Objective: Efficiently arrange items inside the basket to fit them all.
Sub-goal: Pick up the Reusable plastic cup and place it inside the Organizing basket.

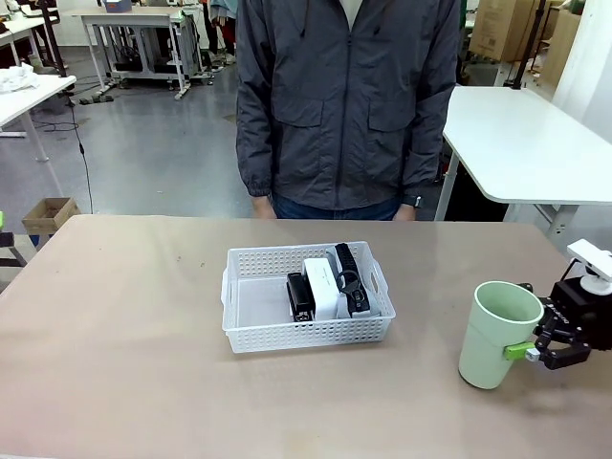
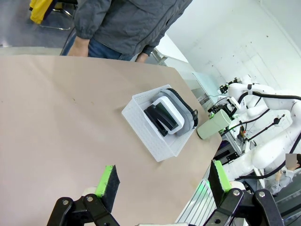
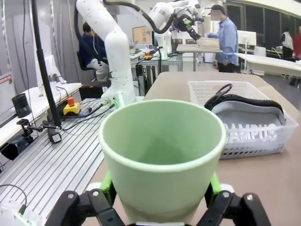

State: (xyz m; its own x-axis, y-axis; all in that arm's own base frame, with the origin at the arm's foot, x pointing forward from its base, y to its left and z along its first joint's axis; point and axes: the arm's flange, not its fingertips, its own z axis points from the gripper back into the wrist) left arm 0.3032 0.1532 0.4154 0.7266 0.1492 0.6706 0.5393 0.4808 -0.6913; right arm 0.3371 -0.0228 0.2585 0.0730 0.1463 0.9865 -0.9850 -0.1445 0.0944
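1. Right gripper (image 1: 547,350) at 4 o'clock on the table (image 1: 124,363), pinching the cup (image 1: 498,332) from its right side; in the right wrist view the green pads (image 3: 107,182) sit against both sides of the cup's lower wall.
2. Cup is upright on the table, well apart from the basket (image 1: 306,335), at about 3–4 o'clock from it. Looks empty inside.
3. Basket sits mid-table, long side across. Its left part is bare floor; the right part is packed.
4. Packed in, left to right in the front view: stapler (image 1: 300,296), white box (image 1: 325,287), pouch (image 1: 352,277) with its ring (image 1: 348,280) on top. All three are pressed side by side, with the pouch against the right wall.
5. Left gripper (image 2: 162,183) is spread wide, nothing between its pads (image 2: 104,181), hanging out at the table's left edge, well away from the basket.
6. Person (image 1: 344,105) stands at 12 o'clock just behind the table's far edge, hands low at the sides, not over the table.
7. Table between cup and basket is bare; the basket's right wall and the pouch are the nearest things on that side.
8. Beyond: white tables at 1–2 o'clock and 10 o'clock, cardboard box (image 1: 50,214) on the floor at 9–10 o'clock.
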